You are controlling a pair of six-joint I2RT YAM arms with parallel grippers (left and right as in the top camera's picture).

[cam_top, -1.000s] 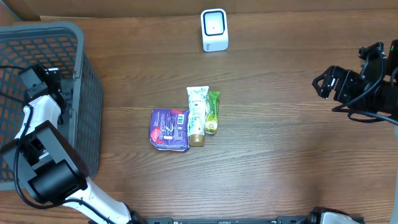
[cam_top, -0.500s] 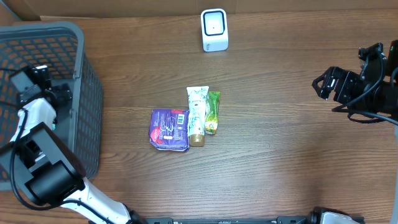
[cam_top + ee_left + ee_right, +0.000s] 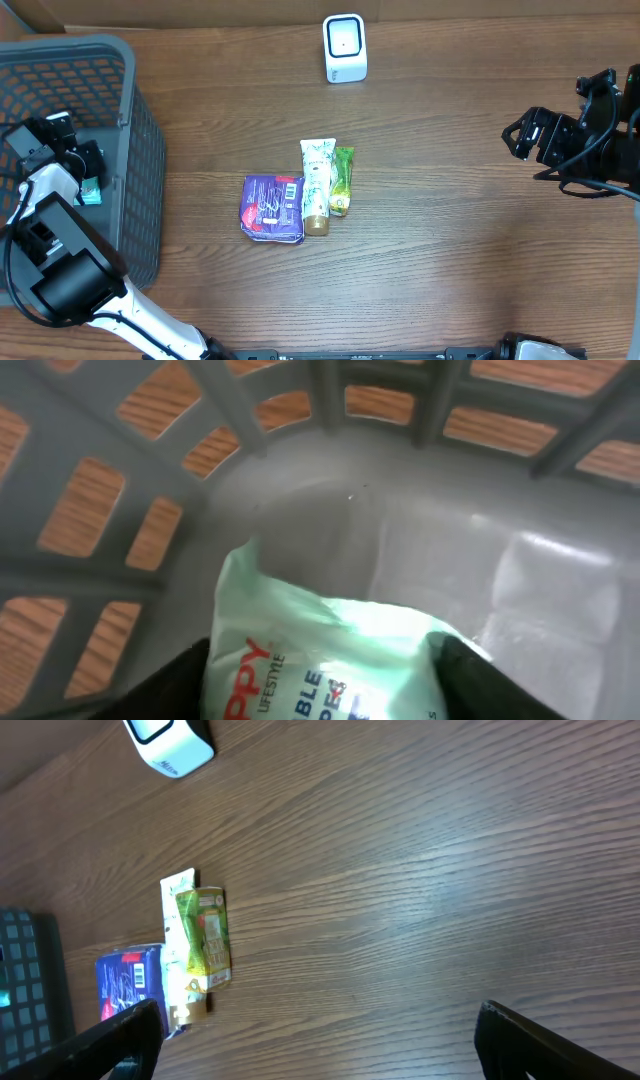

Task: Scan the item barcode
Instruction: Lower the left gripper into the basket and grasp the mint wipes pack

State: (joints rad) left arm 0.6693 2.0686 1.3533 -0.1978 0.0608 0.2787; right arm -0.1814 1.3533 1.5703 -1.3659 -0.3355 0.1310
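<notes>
Wooden table, grey basket at its left end. Down inside it, the left gripper pinches a mint-green packet between its fingers. Over the right side, the right gripper hangs with jaws spread wide. At the far edge stands the white scanner.

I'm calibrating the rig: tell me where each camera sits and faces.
Overhead: above the table, facing straight down; both arms show, left in the basket, right at the edge.
Left wrist: inside the basket, facing a green pack; own fingers flank it.
Right wrist: right of the table, facing down at bare tabletop; own fingers show.
Shared: overhead and right wrist both show the scanner and tubes.
</notes>
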